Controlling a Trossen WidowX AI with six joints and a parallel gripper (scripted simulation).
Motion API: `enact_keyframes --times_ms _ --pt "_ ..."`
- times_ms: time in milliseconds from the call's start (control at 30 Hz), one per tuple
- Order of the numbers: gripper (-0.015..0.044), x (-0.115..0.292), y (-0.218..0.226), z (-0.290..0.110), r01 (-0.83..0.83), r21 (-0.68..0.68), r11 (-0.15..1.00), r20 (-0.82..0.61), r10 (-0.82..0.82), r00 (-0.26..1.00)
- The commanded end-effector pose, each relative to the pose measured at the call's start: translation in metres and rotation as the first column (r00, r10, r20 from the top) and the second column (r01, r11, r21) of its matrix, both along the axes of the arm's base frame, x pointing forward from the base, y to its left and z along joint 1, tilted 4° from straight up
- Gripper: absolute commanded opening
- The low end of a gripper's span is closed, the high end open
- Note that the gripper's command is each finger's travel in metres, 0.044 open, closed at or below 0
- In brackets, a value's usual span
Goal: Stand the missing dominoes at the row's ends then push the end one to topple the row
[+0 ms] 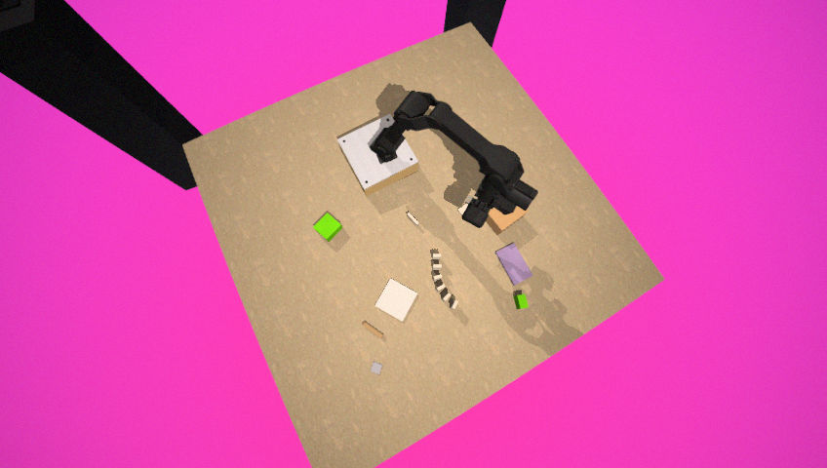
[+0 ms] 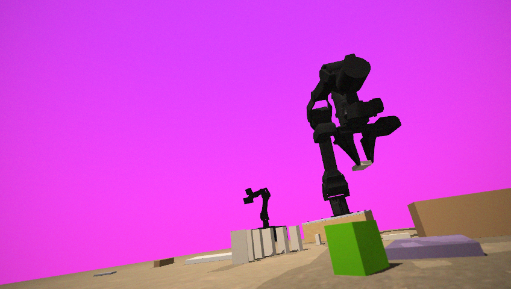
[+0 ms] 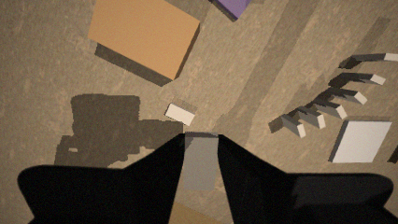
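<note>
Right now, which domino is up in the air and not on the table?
The domino pinched in the gripper, held high above the table. The six in the row stand on the table, and a loose one rests there too.

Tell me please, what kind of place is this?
Probably a robot test bench: a black arm on a base plate, a row of standing dominoes, and the gripper holding a domino over a tan table.

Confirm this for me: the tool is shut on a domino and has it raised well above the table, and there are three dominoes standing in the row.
Not quite. The tool is shut on a domino and holds it well above the table, as the exterior view shows. But the row has six standing dominoes, not three; the top view shows them.
</note>
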State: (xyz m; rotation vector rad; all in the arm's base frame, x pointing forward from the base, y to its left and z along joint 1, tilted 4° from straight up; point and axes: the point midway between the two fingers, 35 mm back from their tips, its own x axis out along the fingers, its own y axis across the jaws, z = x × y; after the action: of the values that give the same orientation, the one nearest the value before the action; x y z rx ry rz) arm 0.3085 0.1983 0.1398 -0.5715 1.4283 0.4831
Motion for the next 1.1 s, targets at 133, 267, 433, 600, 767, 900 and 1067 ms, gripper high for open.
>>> enact_keyframes --times_ms 133,267,433,600,767,900,1067 --pt "0.0107 -0.107 0.038 -0.006 0.349 0.037 0.936 -0.006 -0.349 0.937" --pt "0.0107 -0.142 0.04 -0.011 0.474 0.047 0.879 -0.01 -0.474 0.88" --pt "0.0107 -0.146 0.04 -0.012 0.488 0.049 0.871 -0.01 -0.489 0.873" --pt "0.0107 -0.146 0.04 -0.012 0.488 0.049 0.871 -0.01 -0.489 0.873" --pt "0.0107 -0.139 0.05 -0.024 0.44 0.095 0.893 0.055 -0.446 0.893" --pt "0.0107 -0.132 0.062 -0.035 0.384 0.144 0.912 0.13 -0.402 0.906" --pt "0.0107 -0.126 0.075 -0.048 0.312 0.199 0.929 0.225 -0.354 0.908"
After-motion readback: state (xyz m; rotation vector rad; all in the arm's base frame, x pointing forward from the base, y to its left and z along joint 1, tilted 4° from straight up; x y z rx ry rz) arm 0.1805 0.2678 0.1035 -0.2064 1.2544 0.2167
